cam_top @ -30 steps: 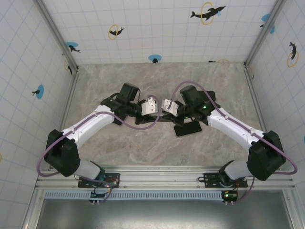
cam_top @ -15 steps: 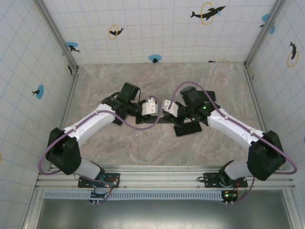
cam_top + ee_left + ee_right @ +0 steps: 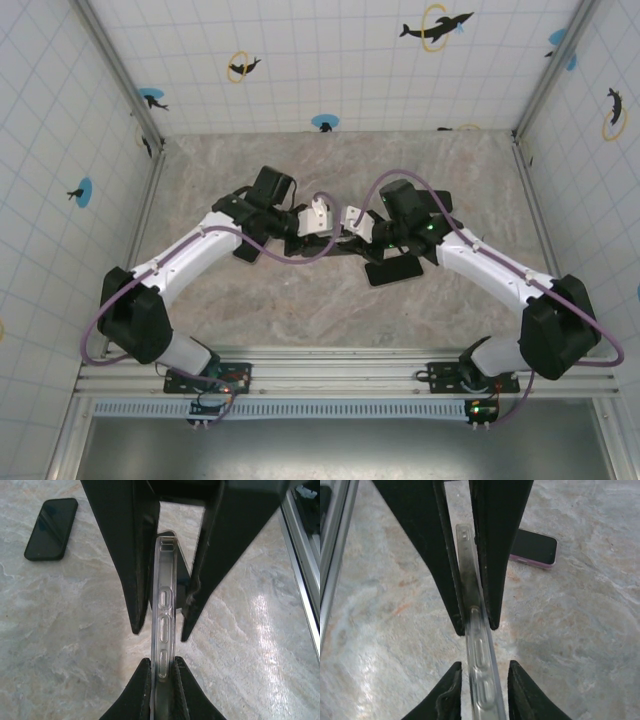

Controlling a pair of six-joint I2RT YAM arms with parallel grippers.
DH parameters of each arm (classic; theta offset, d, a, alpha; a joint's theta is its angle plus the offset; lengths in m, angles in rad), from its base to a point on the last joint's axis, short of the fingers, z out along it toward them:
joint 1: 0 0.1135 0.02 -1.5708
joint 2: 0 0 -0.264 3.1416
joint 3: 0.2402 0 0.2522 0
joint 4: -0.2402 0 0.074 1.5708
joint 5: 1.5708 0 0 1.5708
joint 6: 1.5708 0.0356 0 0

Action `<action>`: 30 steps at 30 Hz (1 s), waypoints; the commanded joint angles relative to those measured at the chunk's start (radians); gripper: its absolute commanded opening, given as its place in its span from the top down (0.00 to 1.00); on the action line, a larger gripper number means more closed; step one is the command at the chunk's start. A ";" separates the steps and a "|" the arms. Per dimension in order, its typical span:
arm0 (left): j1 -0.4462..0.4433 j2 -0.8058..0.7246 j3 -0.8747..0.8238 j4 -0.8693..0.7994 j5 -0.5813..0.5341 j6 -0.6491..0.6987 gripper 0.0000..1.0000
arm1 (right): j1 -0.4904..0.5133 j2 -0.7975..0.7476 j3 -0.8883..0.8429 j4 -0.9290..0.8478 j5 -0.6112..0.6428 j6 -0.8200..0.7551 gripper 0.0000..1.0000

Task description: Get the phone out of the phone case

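Over the last second the left pincer (image 3: 161,662) was closed tight on one end of the clear phone case (image 3: 164,605), which is held on edge in the air between the two arms. Meanwhile the right pincer (image 3: 484,664) was slackened, so its jaws now stand slightly apart from the case's sides. The case is judged to be passing from right to left. Another, black phone (image 3: 392,268) is noted lying flat on the tabletop (image 3: 300,310) just near of the right wrist, apart from the case, whose own phone is still inside, so extraction is not complete.
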 commanded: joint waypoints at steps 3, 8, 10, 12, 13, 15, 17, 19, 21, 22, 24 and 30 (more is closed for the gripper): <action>-0.013 -0.001 0.054 0.012 0.049 -0.024 1.00 | -0.008 -0.024 -0.031 0.074 -0.035 0.005 0.65; -0.009 -0.004 0.056 0.026 0.067 -0.056 1.00 | -0.032 -0.034 -0.054 0.100 -0.037 0.024 0.50; -0.001 -0.007 0.049 0.041 0.077 -0.073 1.00 | -0.057 -0.053 -0.080 0.137 -0.063 0.061 0.42; 0.017 -0.015 0.034 0.081 0.099 -0.115 1.00 | -0.079 -0.075 -0.110 0.167 -0.090 0.099 0.35; 0.024 -0.022 0.024 0.112 0.116 -0.144 1.00 | -0.087 -0.085 -0.127 0.180 -0.100 0.118 0.33; 0.036 -0.041 0.001 0.178 0.147 -0.201 1.00 | -0.105 -0.117 -0.177 0.235 -0.121 0.175 0.28; 0.040 -0.055 -0.019 0.246 0.169 -0.257 1.00 | -0.126 -0.158 -0.236 0.333 -0.142 0.263 0.26; 0.050 -0.074 -0.054 0.343 0.198 -0.345 1.00 | -0.155 -0.193 -0.302 0.487 -0.169 0.391 0.24; 0.054 -0.101 -0.117 0.513 0.225 -0.480 1.00 | -0.185 -0.224 -0.383 0.683 -0.176 0.572 0.23; 0.053 -0.111 -0.144 0.595 0.237 -0.544 1.00 | -0.196 -0.234 -0.416 0.778 -0.174 0.658 0.23; 0.055 -0.123 -0.201 0.777 0.234 -0.713 1.00 | -0.210 -0.251 -0.484 0.980 -0.142 0.847 0.23; 0.046 -0.120 -0.276 1.115 0.178 -1.082 1.00 | -0.212 -0.280 -0.642 1.379 -0.010 1.211 0.22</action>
